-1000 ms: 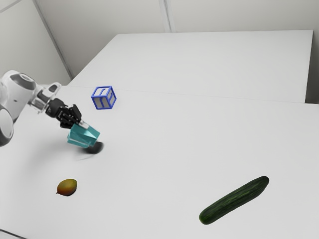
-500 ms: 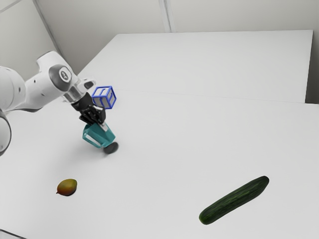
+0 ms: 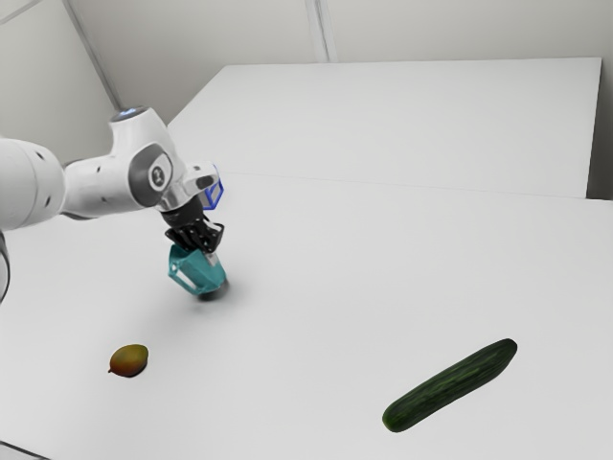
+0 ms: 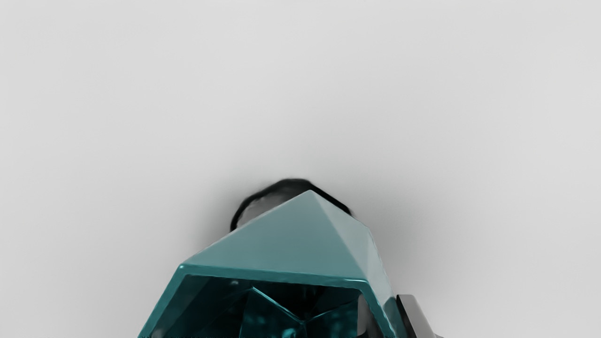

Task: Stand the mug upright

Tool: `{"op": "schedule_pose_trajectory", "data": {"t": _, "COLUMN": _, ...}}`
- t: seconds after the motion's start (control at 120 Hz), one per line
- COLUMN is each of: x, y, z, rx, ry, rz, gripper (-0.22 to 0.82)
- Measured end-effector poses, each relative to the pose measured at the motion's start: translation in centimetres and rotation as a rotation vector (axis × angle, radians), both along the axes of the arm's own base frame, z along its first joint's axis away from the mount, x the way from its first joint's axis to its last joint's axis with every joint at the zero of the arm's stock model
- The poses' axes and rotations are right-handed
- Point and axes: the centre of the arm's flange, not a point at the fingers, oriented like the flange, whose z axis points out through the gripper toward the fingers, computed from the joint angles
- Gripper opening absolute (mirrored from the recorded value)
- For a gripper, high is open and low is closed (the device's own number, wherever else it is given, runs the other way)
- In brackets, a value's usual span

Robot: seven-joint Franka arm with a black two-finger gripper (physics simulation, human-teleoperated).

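Note:
My gripper (image 3: 208,251) is at the rim of the teal faceted mug (image 3: 197,272), shut on its wall. The mug leans, its opening up and toward the exterior view's left and its dark base low, close to the table; whether the base touches cannot be told. In the wrist view the gripper (image 4: 389,317) has one finger inside the mug (image 4: 281,244) and the other against the outside of the same wall. Beyond the mug's side, part of a black ring-like edge shows around its base.
On the white table (image 3: 316,355), a blue-edged cube (image 3: 214,192) stands partly hidden behind the hand. A mango (image 3: 128,360) lies toward the exterior view's lower left, and a cucumber (image 3: 450,385) lies at the lower right.
My hand has carried the mug toward the exterior view's right and turned it, so it leans less than before. The arm now covers part of the cube. The mango and cucumber have stayed put.

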Motion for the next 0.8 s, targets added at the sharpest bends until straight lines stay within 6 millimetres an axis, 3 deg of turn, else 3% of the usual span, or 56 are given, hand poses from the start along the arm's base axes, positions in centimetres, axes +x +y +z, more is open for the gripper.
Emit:
{"op": "schedule_pose_trajectory", "data": {"t": 0.225, "x": 0.6, "y": -2.1, "z": -0.3, "rx": 0.077, "ry": -0.010, "rz": 0.014, "gripper": -0.17}}
{"op": "schedule_pose_trajectory", "data": {"t": 0.8, "x": 1.1, "y": -3.1, "z": -2.8, "rx": 0.159, "ry": 0.029, "rz": 0.088, "gripper": -0.18}}
